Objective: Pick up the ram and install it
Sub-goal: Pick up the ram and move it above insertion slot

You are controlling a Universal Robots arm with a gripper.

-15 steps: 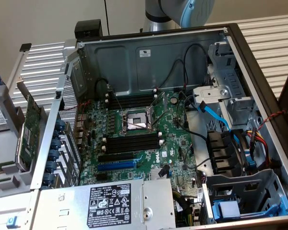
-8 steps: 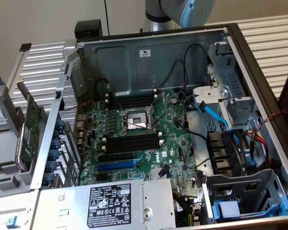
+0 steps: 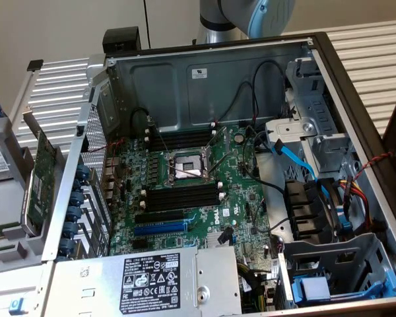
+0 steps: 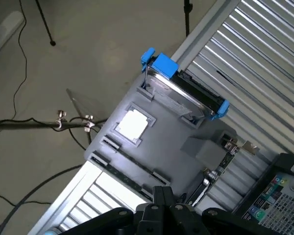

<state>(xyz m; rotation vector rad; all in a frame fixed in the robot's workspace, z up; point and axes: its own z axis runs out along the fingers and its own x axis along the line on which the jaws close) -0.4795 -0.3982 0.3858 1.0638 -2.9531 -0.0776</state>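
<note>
Gripper [image 4: 161,215]: dark body at the edge of the wrist view, hanging above the grey tray and apart from it. It is closest to the tray edge that carries the long groove.
Gripper state: cannot tell from either view whether it is apart, together or clamped on anything.
Ram [image 4: 130,168]: what appears to be the ram is a long, narrow dark-green strip. It lies flat in the groove along one edge of the grey tray, outside the computer case.
Grey tray [image 4: 171,142]: sits at an edge of the ribbed metal table [image 4: 264,58].
Silver square chip [image 4: 133,125]: rests in a recess near the tray's middle, between the ram's edge and the hard drive.
Hard drive [image 4: 183,90]: in a blue caddy, along the tray edge opposite the ram.
Expansion card [image 3: 43,178]: green with a metal bracket, standing on edge in the tray, just beside the case wall at the exterior view's left.
Computer case [image 3: 204,72]: open, with the green motherboard [image 3: 241,198] on its floor.
Memory slots [image 3: 183,197]: black with white end clips, in two banks either side of the CPU socket [image 3: 185,166].
Power supply [image 3: 152,277]: grey box with a black label, at the case edge nearest the exterior camera.
Robot arm [image 3: 247,16]: only a grey and blue joint shows, beyond the far wall of the case.
</note>
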